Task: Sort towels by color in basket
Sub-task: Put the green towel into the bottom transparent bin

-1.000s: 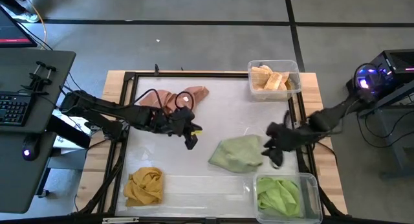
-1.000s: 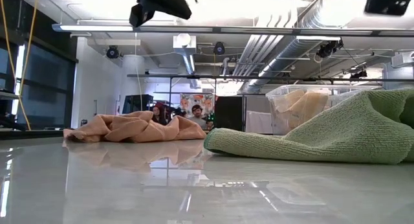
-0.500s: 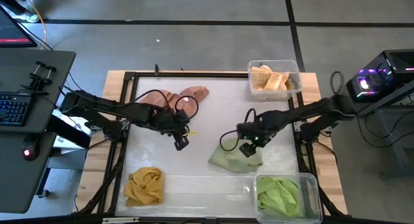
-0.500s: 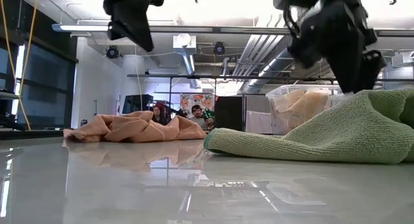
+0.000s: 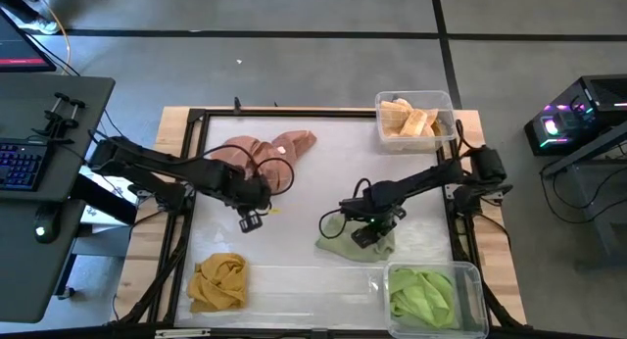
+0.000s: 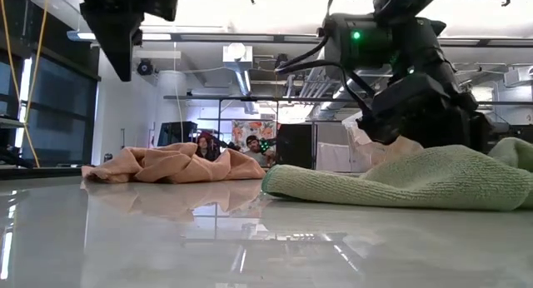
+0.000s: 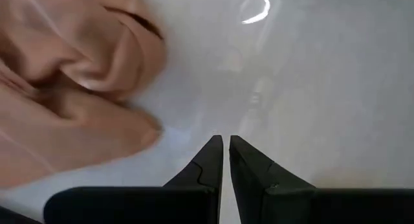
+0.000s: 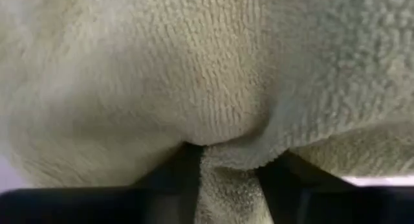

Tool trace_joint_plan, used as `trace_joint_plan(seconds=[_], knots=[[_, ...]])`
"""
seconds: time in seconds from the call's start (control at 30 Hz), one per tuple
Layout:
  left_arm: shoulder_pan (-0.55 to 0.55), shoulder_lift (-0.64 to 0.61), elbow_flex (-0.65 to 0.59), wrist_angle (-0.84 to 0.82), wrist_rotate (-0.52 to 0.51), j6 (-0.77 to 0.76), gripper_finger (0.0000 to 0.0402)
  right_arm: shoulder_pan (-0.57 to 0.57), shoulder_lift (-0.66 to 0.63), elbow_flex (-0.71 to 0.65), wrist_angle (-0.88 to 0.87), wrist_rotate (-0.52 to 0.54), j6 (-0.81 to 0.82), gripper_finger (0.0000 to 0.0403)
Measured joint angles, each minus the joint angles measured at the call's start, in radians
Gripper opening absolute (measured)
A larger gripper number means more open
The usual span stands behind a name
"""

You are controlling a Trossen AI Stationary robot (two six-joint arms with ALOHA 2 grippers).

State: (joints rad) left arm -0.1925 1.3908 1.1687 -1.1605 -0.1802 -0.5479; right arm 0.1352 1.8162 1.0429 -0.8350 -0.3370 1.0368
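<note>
On the white tabletop (image 5: 294, 197), right gripper (image 5: 364, 228) pinches a fold of the green towel (image 5: 348, 243).

I see bright overhead ceiling lights glaring off the glossy white table (image 6: 208, 246), and the nearest green towel (image 8: 213, 75) looks blurred.

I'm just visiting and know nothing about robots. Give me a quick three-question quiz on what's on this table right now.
1. True or false: the left gripper holds a pink towel.
2. Which towel is the right gripper pinching? A yellow towel, B loose green towel, C pink.
3. What colour are the towels in the bin at the table's near right corner?

Key: 1 false, it is shut and empty beside it. 2 B. 3 green.
</note>
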Motion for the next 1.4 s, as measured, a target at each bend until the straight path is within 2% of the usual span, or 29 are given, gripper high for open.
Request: trace_joint_plan(seconds=[0.13, 0.2, 0.33, 0.5, 0.63, 0.73, 0.9, 1.07, 1.17, 1.3, 1.4], knots=[[-0.001, -0.027, 0.0, 0.009, -0.094, 0.067, 0.0016, 0.007, 0.001, 0.005, 0.022, 0.056, 0.077, 0.0049], [0.0, -0.04, 0.0, 0.01, -0.113, 0.107, 0.0016, 0.022, -0.022, 0.03, 0.01, 0.126, 0.115, 0.0016], [-0.001, -0.078, 0.0, 0.012, -0.122, 0.16, 0.0016, 0.08, -0.129, 0.141, -0.096, 0.316, 0.192, 0.0024], [-0.001, -0.117, 0.0, 0.022, -0.194, 0.154, 0.0016, 0.164, -0.244, 0.335, -0.263, 0.469, 0.245, 0.0009], [-0.001, -0.135, 0.0, 0.096, -0.199, 0.151, 0.0016, 0.216, -0.273, 0.528, -0.458, 0.572, 0.272, 0.0011], [-0.001, -0.135, 0.0, 0.156, -0.198, 0.203, 0.0016, 0.247, -0.27, 0.656, -0.566, 0.614, 0.292, 0.001], [-0.001, -0.135, 0.0, 0.18, -0.188, 0.208, 0.0016, 0.29, -0.27, 0.834, -0.639, 0.662, 0.292, 0.0005], [-0.006, -0.135, 0.0, 0.18, -0.158, 0.199, 0.0016, 0.351, -0.27, 0.996, -0.654, 0.635, 0.249, 0.0006], [-0.006, -0.135, 0.0, 0.18, -0.157, 0.211, 0.0016, 0.402, -0.27, 1.085, -0.654, 0.528, 0.276, 0.0005], [-0.006, -0.135, 0.0, 0.179, -0.157, 0.22, 0.0016, 0.495, -0.271, 1.174, -0.661, 0.343, 0.521, 0.0005], [-0.006, -0.135, 0.0, 0.18, -0.157, 0.22, 0.0016, 0.585, -0.271, 1.208, -0.737, 0.321, 0.719, 0.0005]])
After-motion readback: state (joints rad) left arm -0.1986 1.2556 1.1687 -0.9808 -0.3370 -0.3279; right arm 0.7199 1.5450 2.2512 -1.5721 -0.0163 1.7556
